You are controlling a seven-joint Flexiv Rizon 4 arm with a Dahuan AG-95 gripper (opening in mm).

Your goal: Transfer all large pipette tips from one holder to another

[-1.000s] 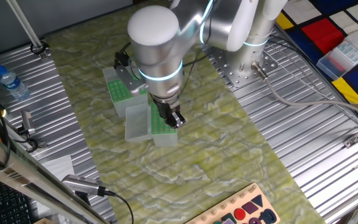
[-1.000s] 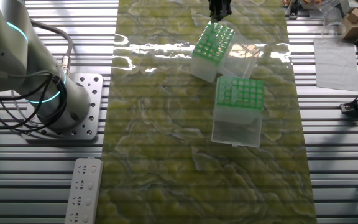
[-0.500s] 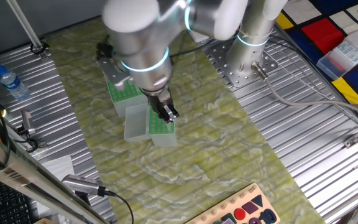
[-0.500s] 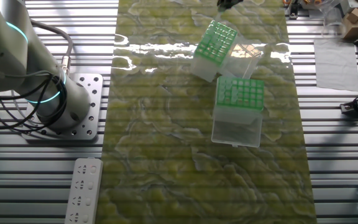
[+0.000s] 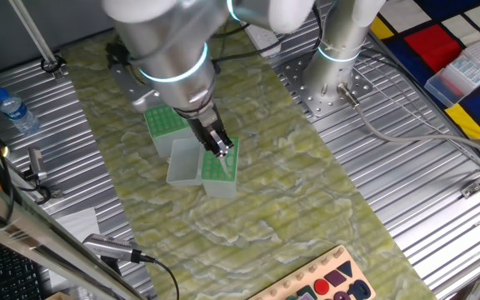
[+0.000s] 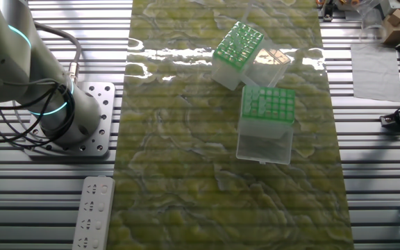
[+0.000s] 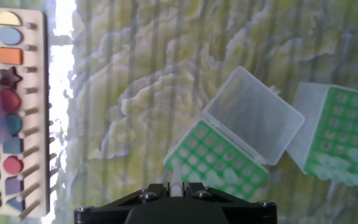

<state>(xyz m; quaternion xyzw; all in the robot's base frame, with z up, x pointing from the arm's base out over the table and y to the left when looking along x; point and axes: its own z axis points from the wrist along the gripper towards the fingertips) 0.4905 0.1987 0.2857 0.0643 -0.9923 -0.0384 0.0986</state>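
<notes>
The gripper (image 5: 221, 148) pinches one pale tapered pipette tip (image 7: 176, 186) above the near green grid rack (image 7: 215, 163) with its clear hinged lid (image 7: 253, 116); a few remaining tips (image 7: 340, 168) stand in the far-right rack (image 7: 334, 138).

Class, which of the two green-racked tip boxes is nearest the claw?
The translucent plastic box with the green rack nearer the wooden shape-puzzle board: the claw hangs right over its grid. The other green-racked box sits farther back, beside the arm.
</notes>
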